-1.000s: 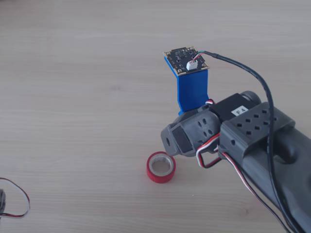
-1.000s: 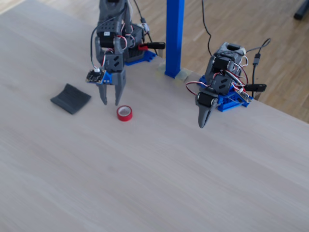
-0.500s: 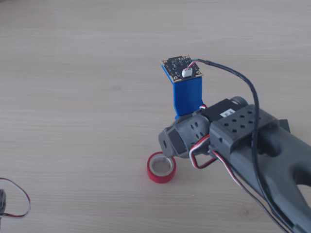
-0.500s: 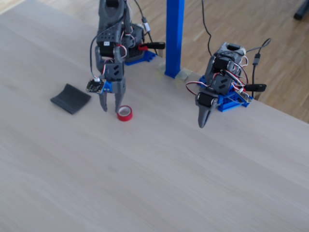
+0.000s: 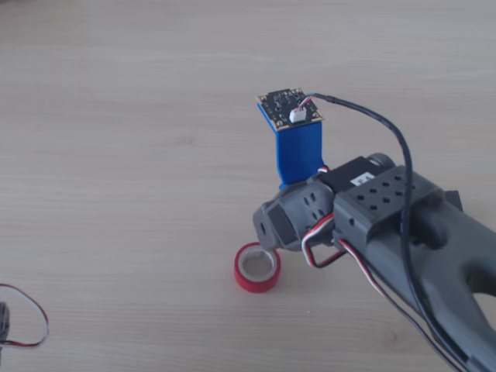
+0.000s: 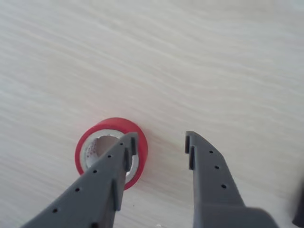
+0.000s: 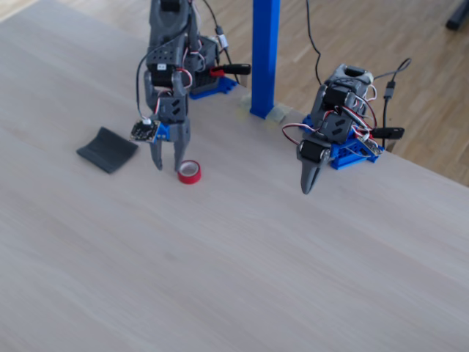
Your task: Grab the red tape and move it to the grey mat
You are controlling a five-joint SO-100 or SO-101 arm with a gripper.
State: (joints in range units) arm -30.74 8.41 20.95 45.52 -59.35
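Note:
The red tape (image 6: pixel 114 124) lies flat on the wooden table, with a whitish inner core. My gripper (image 6: pixel 161 140) is open and low over it. In the wrist view the left finger (image 6: pixel 111 166) reaches over the roll's core and the right finger (image 6: pixel 209 166) stands over bare table to the right of the roll. In the fixed view the gripper (image 7: pixel 168 166) points down just left of the tape (image 7: pixel 189 178). The grey mat (image 7: pixel 107 149) lies flat further left, apart from both. In the other view the tape (image 5: pixel 252 283) sits beside the arm's wrist (image 5: pixel 294 213); the fingertips are hidden there.
A second arm (image 7: pixel 330 132) stands at the right in the fixed view, its gripper (image 7: pixel 308 180) pointing down. A blue post (image 7: pixel 264 59) rises at the table's far edge. A thin red wire loop (image 5: pixel 31 310) lies at the lower left of the other view.

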